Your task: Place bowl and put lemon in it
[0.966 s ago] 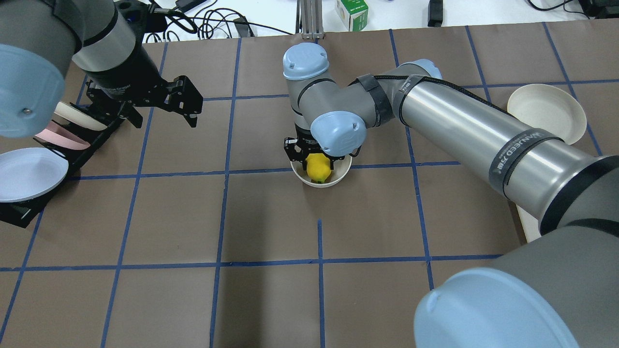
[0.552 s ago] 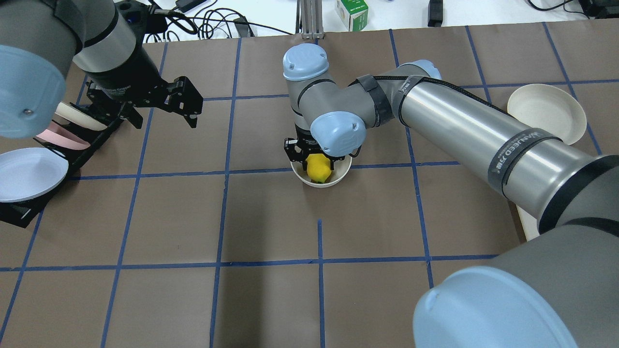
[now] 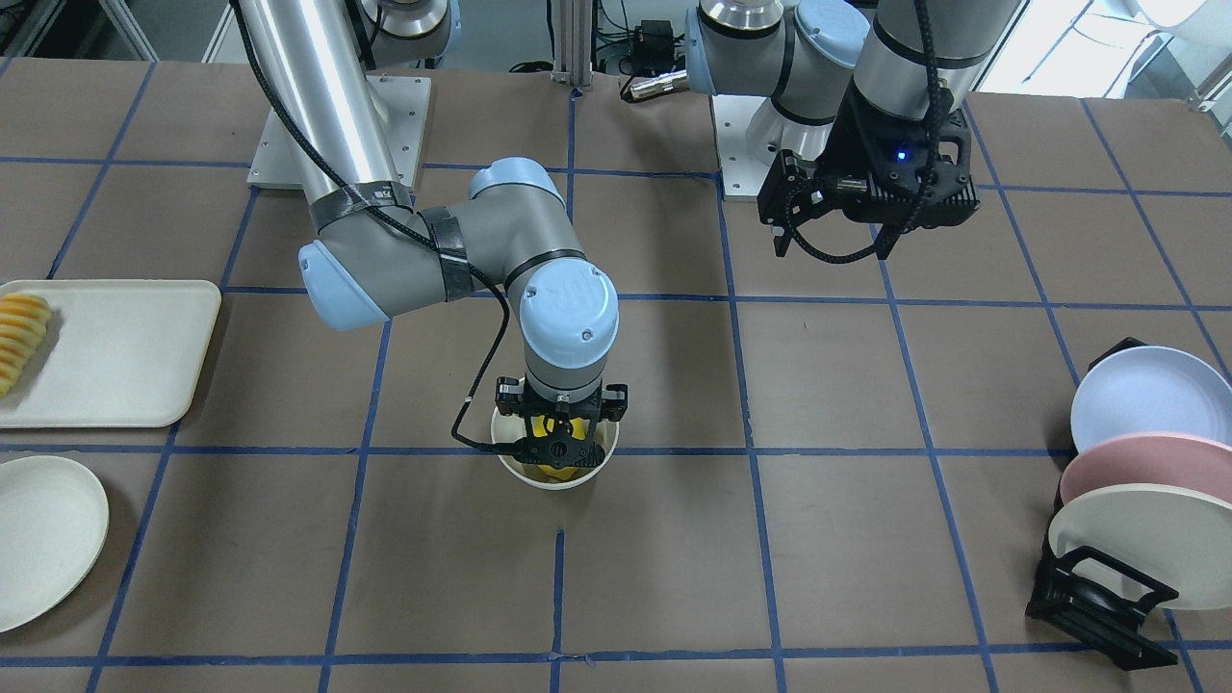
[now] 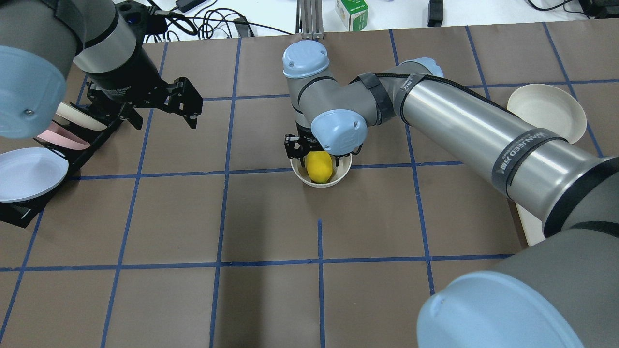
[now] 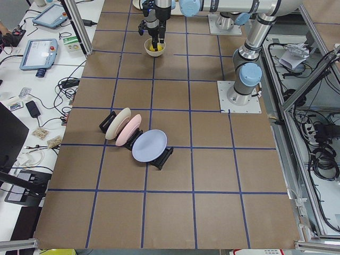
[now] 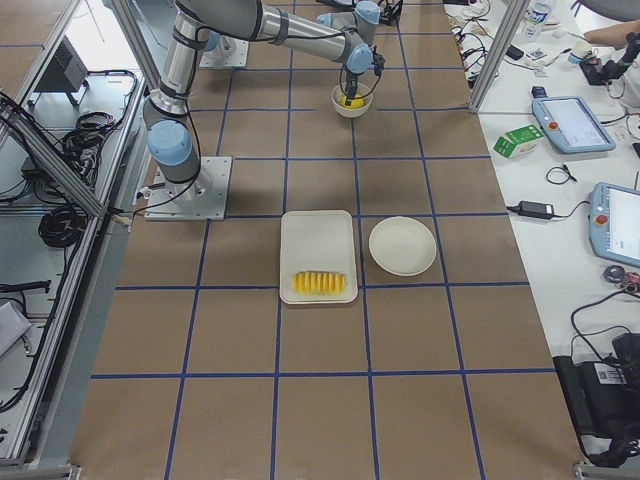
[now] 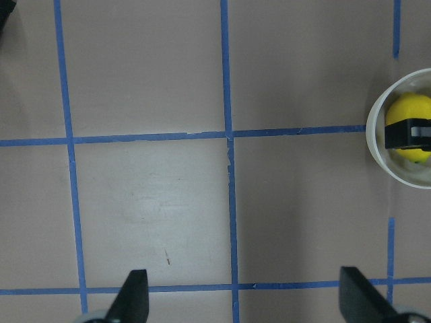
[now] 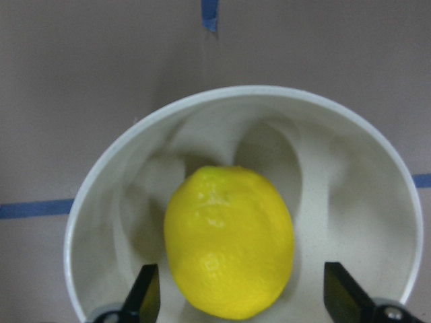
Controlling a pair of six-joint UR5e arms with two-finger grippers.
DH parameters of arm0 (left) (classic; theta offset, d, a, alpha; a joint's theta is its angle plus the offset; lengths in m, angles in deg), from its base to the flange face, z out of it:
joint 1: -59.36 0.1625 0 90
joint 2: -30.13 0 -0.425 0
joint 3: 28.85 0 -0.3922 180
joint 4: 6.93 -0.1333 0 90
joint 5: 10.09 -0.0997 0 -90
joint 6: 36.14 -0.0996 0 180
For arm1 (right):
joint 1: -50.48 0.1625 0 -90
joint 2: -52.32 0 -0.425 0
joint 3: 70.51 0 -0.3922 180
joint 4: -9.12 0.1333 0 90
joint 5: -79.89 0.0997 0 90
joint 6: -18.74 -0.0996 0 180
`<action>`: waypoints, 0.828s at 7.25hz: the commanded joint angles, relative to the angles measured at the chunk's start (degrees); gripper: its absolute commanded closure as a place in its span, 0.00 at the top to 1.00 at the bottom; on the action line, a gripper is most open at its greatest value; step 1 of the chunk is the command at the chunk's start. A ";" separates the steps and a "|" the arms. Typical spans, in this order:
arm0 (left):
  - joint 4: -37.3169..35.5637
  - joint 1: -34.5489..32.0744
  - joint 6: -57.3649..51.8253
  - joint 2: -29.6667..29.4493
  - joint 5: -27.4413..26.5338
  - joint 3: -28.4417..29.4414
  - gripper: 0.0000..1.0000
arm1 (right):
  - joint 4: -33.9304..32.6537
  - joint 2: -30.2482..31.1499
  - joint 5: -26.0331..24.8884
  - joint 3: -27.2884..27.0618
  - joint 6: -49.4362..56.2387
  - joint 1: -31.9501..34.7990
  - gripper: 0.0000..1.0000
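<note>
The off-white bowl (image 4: 304, 178) stands on the brown table near its middle, on a blue tape line. The yellow lemon (image 4: 320, 166) lies inside it, and it also shows in the right wrist view (image 8: 229, 242) resting on the bowl's floor (image 8: 337, 195). My right gripper (image 3: 561, 448) hangs straight down over the bowl, open, with its fingertips (image 8: 145, 296) on either side of the lemon with small gaps. My left gripper (image 4: 162, 116) is open and empty above the table to the left, near the plate rack. Its wrist view shows the bowl (image 7: 387, 165) at the right edge.
A black rack with pastel plates (image 4: 29, 169) stands at the left edge of the table. A flat cream plate (image 4: 546, 111) and a cream tray (image 3: 106, 351) with orange-yellow slices (image 3: 19, 342) lie on the right side. Blue tape lines grid the table.
The right wrist has shifted slightly away from the bowl, and more of the lemon shows in the bowl. The left arm has hardly moved.
</note>
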 commanded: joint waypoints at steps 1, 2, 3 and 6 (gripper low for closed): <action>0.00 0.08 -0.04 0.00 0.03 -0.09 1.00 | 3.47 4.90 0.48 0.09 0.17 -1.51 1.00; 0.00 0.08 -0.04 0.00 0.03 -0.01 1.00 | 5.50 6.23 0.48 0.27 0.17 -3.00 1.00; 0.00 0.08 -0.04 0.00 0.03 -0.09 1.00 | 6.74 8.68 0.57 1.31 0.69 -5.28 1.00; 0.00 -0.01 -0.04 0.09 0.03 -0.09 1.00 | 11.94 18.25 0.40 0.80 3.76 -16.07 1.00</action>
